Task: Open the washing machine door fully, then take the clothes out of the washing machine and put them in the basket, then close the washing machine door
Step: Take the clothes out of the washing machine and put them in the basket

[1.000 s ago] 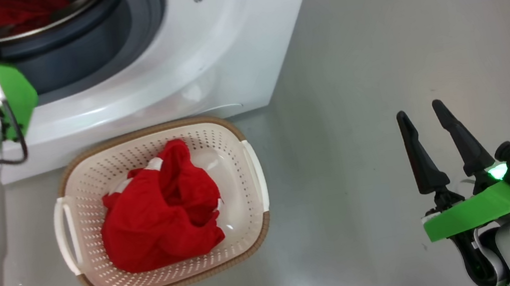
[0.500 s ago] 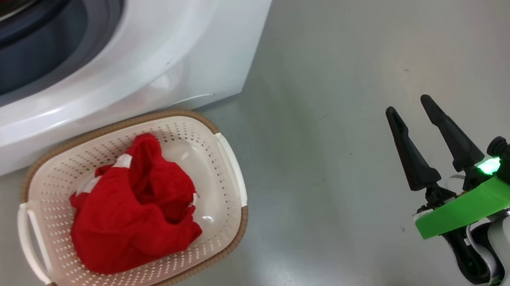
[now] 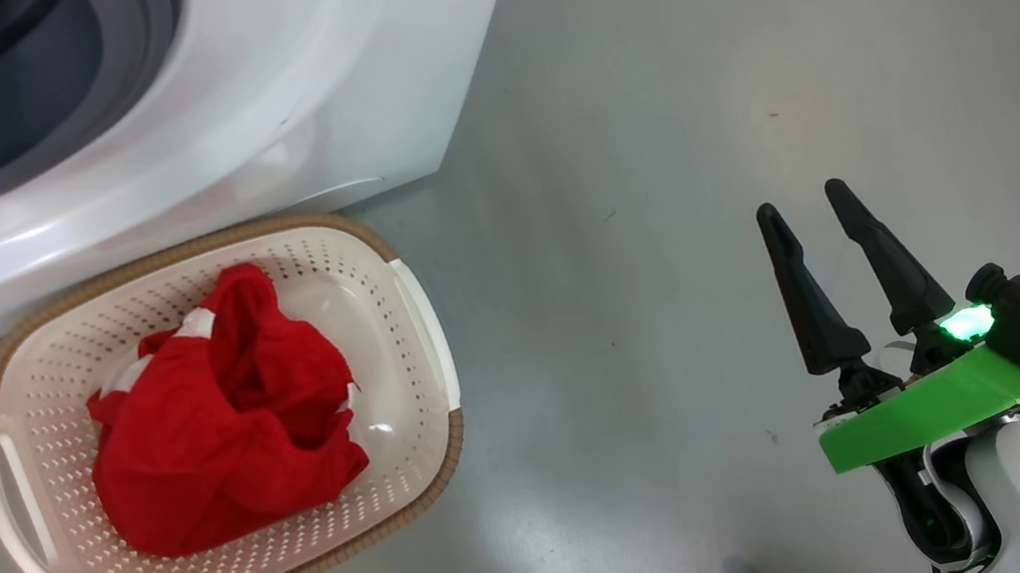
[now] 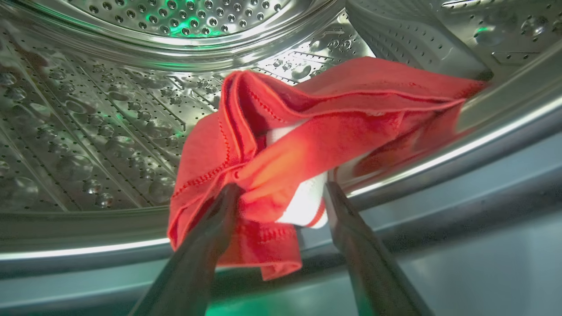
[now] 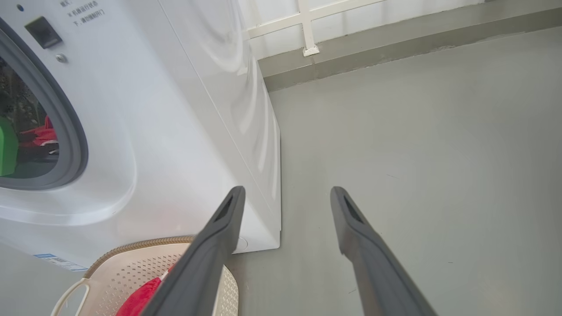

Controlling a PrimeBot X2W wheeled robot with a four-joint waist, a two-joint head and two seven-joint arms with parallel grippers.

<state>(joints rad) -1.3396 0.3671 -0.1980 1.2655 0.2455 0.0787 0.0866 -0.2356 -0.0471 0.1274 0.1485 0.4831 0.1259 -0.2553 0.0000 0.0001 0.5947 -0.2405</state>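
My left gripper (image 4: 281,188) is open inside the washing machine's steel drum (image 4: 109,131). Its two fingers straddle a red garment with white trim (image 4: 307,145) that lies over the drum's front lip. The white washing machine (image 3: 242,114) stands at the top left, its opening uncovered; the washing machine door is out of view. The cream basket (image 3: 44,346) sits on the floor right in front of it, holding a bundle of red clothes (image 3: 220,441). My right gripper (image 3: 801,201) hangs open and empty over bare floor, well to the right of the basket. In the right wrist view that gripper (image 5: 287,191) points past the machine's corner (image 5: 263,175).
Grey floor (image 3: 645,105) stretches to the right of the machine and the basket. A wall base with a white frame (image 5: 307,26) runs behind the machine. The basket's brown rim (image 5: 131,245) nearly touches the machine's front.
The head camera has swung right, so the machine and basket sit further left in its view and my left arm has slid past the left edge. Both grippers stay open.
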